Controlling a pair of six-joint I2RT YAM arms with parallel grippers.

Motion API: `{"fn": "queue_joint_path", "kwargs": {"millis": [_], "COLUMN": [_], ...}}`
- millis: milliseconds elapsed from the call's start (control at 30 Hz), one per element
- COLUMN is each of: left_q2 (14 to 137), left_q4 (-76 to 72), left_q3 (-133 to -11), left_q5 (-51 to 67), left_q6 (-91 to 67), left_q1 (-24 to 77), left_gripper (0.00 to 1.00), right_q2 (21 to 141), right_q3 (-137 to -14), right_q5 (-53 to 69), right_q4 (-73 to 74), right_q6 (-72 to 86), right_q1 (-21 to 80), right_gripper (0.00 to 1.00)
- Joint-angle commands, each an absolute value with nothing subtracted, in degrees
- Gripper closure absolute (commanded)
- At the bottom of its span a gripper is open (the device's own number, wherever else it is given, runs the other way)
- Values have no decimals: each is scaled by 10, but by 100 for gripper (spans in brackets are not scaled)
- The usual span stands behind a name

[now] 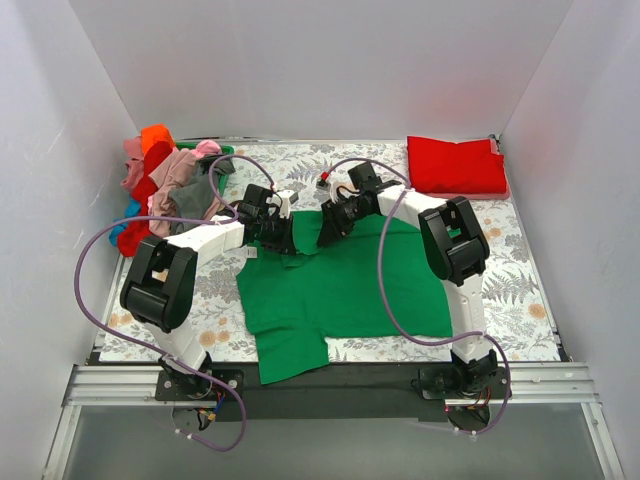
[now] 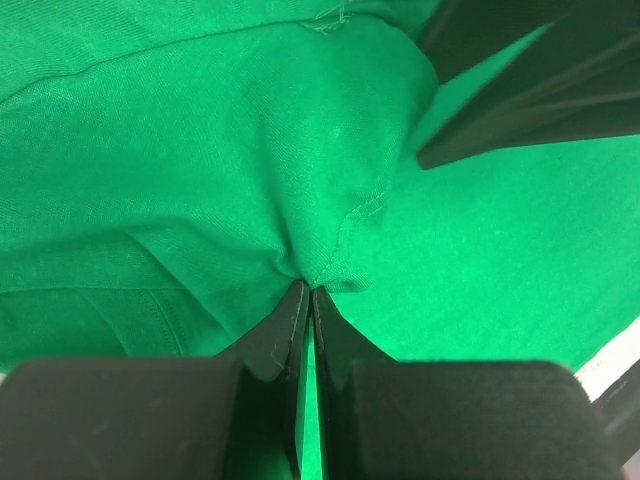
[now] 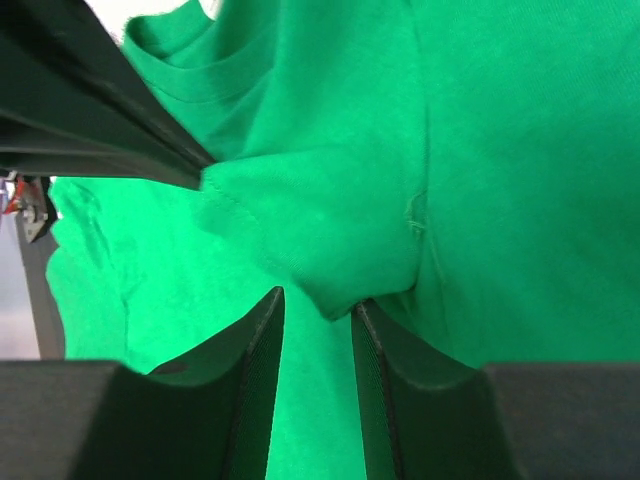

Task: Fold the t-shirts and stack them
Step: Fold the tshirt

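Observation:
A bright green t-shirt point(image 1: 340, 290) lies spread on the floral cloth at the table's middle, one sleeve hanging over the near edge. Both grippers meet at its far edge near the collar. My left gripper point(image 1: 284, 238) is shut on a hemmed fold of the green shirt point(image 2: 200, 150), pinched at its tips point(image 2: 308, 287). My right gripper point(image 1: 326, 226) is open, and a bunched fold of green shirt point(image 3: 500, 150) sits at its fingertips point(image 3: 318, 298), touching the right finger. A red t-shirt point(image 1: 456, 165) lies folded at the back right. A heap of unfolded t-shirts point(image 1: 165, 185) in orange, pink, red, grey and blue sits at the back left.
The grey-white floral cloth point(image 1: 520, 280) covers the table. White walls close in the left, right and back. A green basket rim point(image 1: 225, 148) shows behind the heap. Purple cables loop over both arms. Each wrist view shows the other gripper's black finger close by.

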State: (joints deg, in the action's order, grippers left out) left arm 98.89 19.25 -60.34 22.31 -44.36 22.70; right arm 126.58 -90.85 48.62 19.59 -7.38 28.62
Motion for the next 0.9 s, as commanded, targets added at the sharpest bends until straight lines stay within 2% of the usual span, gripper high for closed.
{"fn": "queue_joint_path", "kwargs": {"millis": [0, 233, 533, 700, 767, 867], "left_q2": [964, 962, 956, 934, 916, 881], "left_q4": [185, 181, 178, 171, 165, 159], "left_q3": [-595, -593, -590, -579, -569, -542], "left_q5": [214, 221, 229, 218, 206, 180], "left_q6": [-437, -439, -440, -443, -449, -458], "left_q1": [223, 224, 223, 224, 224, 224], "left_gripper": [100, 91, 77, 73, 71, 65], "right_q2": [1224, 1215, 1244, 1254, 1257, 1255], "right_q3": [-896, -878, -894, -896, -897, -897], "right_q5": [517, 531, 538, 528, 523, 516], "right_q4": [192, 195, 196, 195, 195, 194], "right_q6": [-64, -62, -48, -43, -41, -40], "right_q1": [284, 280, 280, 279, 279, 279], "right_gripper": [61, 64, 61, 61, 63, 72]}}
